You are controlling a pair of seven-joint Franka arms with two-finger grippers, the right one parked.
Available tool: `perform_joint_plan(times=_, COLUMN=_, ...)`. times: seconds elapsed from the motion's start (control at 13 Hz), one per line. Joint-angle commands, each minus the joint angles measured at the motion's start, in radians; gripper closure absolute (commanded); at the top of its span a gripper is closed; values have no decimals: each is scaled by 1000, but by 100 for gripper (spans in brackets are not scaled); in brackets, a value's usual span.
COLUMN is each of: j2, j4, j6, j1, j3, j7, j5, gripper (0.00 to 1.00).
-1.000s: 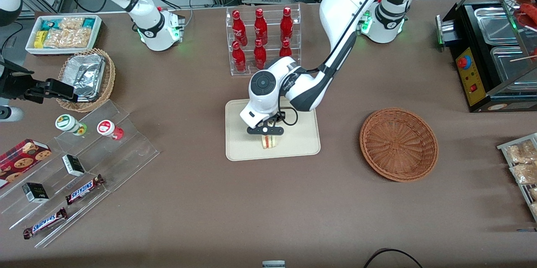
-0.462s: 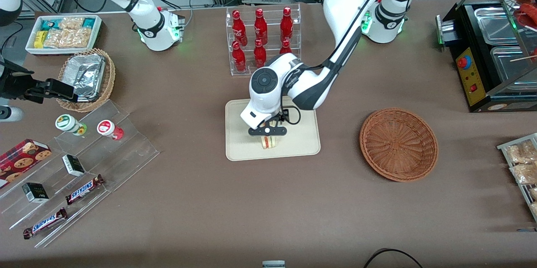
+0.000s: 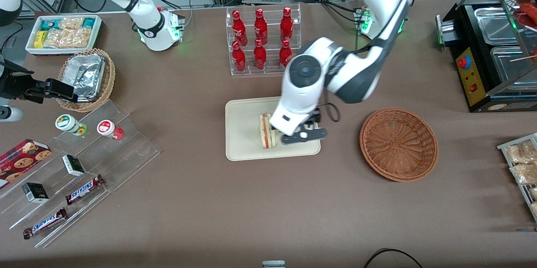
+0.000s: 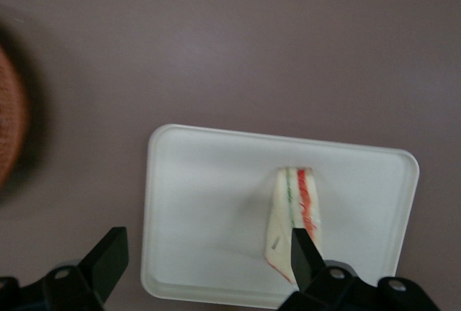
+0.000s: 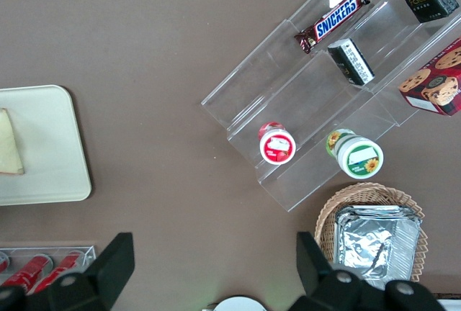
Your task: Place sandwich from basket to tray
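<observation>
The sandwich point(image 3: 266, 135) lies on the cream tray point(image 3: 241, 134), its red and green filling showing. It also shows in the left wrist view point(image 4: 295, 214) and the right wrist view point(image 5: 9, 142). My gripper point(image 3: 303, 134) is open and empty, raised above the tray's end nearer the reddish-brown basket point(image 3: 398, 144), beside the sandwich and apart from it. In the left wrist view the gripper point(image 4: 205, 260) has its fingers spread wide over the tray point(image 4: 202, 181), and one fingertip point(image 4: 302, 248) overlaps the sandwich's edge. The basket point(image 4: 11, 131) is empty.
A rack of red bottles point(image 3: 262, 39) stands just farther from the camera than the tray. Clear stepped shelves with snacks point(image 3: 84, 154), a tan wicker basket with foil point(image 3: 86, 77) and a white bin point(image 3: 63, 33) lie toward the parked arm's end. A black food warmer point(image 3: 491, 50) stands toward the working arm's end.
The gripper has let go of the sandwich, risen and moved sideways toward the basket. The sandwich stays on the tray, now uncovered.
</observation>
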Motion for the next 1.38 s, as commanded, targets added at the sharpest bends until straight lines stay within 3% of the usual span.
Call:
perform_joint_plan(times=0.0, j2=-81, j4=-31, j6=-74, j1=85, j3=-8, j7=6, j5=-9, gripper=1)
perform_joint_plan(times=0.15, j2=-118, j4=-34, j6=-109, j1=149, j3=-9, j7=41, j5=-7, gripper=1)
perform_joint_plan(times=0.69, j2=-273, j4=-44, j6=-376, j1=370, j3=-9, j7=443, j5=-21, gripper=1)
perform_joint_plan(times=1.31, j2=-499, j4=-248, j6=-375, j1=542, j3=1, j7=770, j5=-38, gripper=1)
